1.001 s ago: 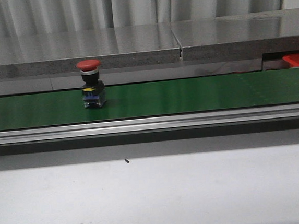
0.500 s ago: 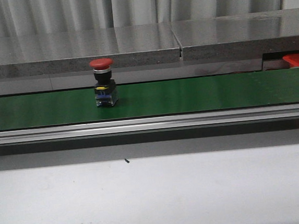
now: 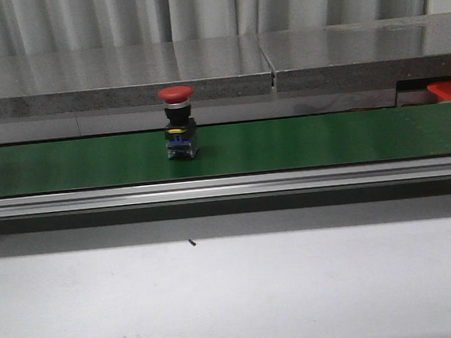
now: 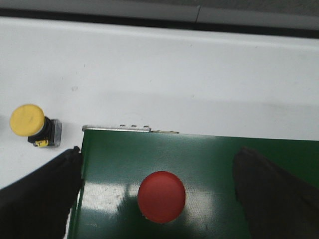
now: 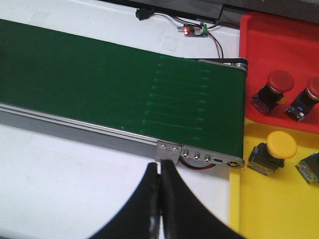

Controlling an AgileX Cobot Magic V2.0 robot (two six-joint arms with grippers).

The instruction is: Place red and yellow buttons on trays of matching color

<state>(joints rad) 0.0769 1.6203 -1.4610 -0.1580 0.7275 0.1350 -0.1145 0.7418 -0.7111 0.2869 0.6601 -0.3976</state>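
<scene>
Riding right along the green belt (image 3: pixel 326 140), the red mushroom-top plastic button (image 3: pixel 179 122) now sits between your wide-open left gripper (image 4: pixel 157 196) fingers. It looks light, hard and smooth; pinch its square body, not the cap. Your right gripper (image 5: pixel 160 199) is pressed together, empty.

Left gripper (image 4: pixel 157 194): jaws spread wide, the two dark fingers (image 4: pixel 37 196) at opposite edges of the left wrist view, nothing between them in contact. It hangs directly above the green conveyor belt (image 4: pixel 209 159), at the belt's end, pointing down.

Right gripper (image 5: pixel 159 209): jaws closed, fingertips pressed together with nothing held. It hangs over the white bench (image 5: pixel 65 179), just beside the belt's near rail.

Neither arm appears in the front view.
</scene>
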